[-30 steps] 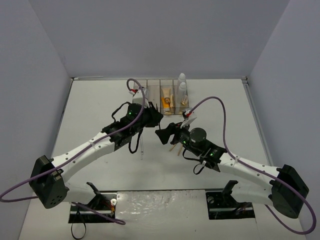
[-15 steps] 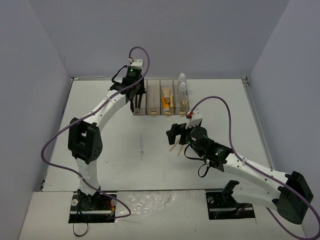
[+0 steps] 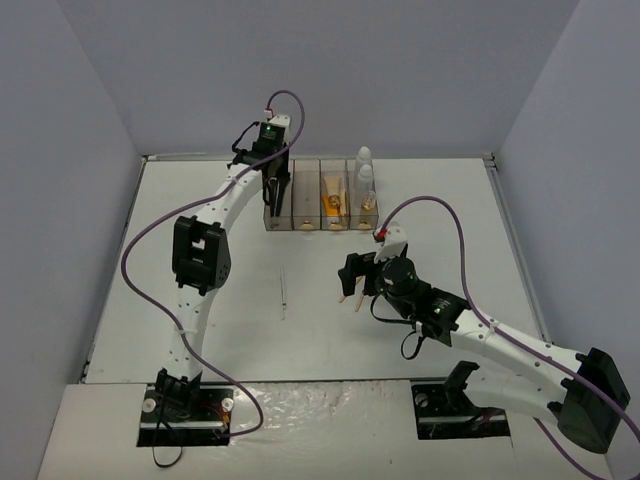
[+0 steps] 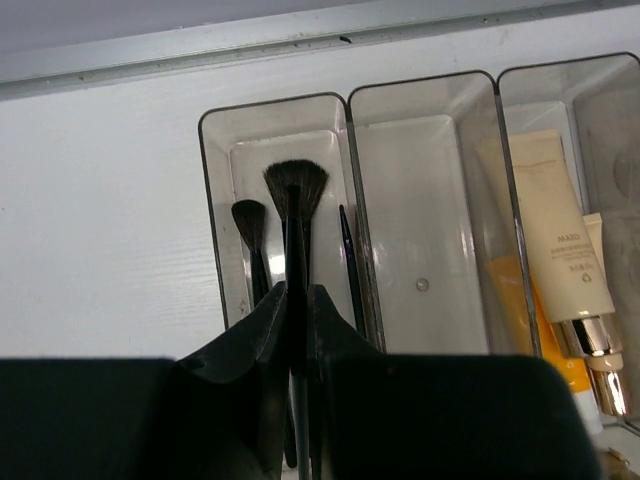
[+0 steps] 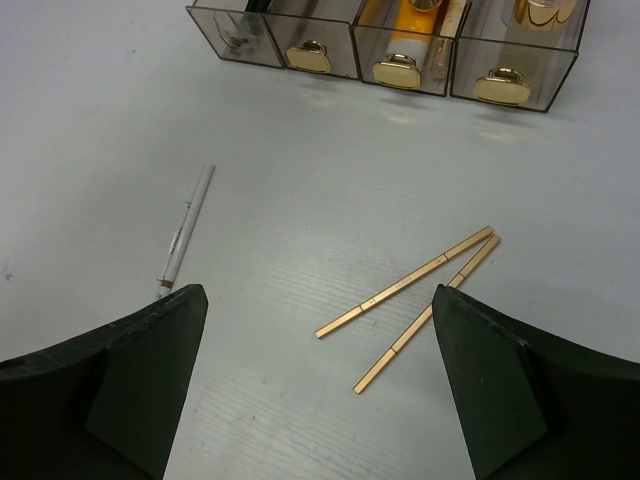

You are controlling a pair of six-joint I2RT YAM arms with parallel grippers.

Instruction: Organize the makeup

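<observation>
My left gripper (image 4: 297,292) is shut on a thin black tool and holds it over the leftmost compartment of the clear smoky box (image 4: 346,98). A black fan brush, a smaller black brush (image 4: 249,222) and a thin black pencil (image 4: 350,262) lie in that compartment. A beige tube (image 4: 556,232) and an orange tube (image 4: 518,312) fill the third one. My right gripper (image 5: 318,292) hangs open over two tan sticks (image 5: 405,283) on the table, touching neither. A white pencil (image 5: 188,222) lies to their left. From above, the left gripper (image 3: 274,192) is at the box (image 3: 306,222) and the right gripper (image 3: 350,274) is mid-table.
Two small white bottles (image 3: 365,166) stand in the box's rightmost compartment near the back wall. The second compartment (image 4: 425,250) holds nothing. The left arm (image 3: 200,255) arches high over the table's left half. Cables loop from both wrists.
The left arm swung back from mid-table and down over the box's left compartment, tool still gripped. The right gripper opened wider and drew slightly to the right.
</observation>
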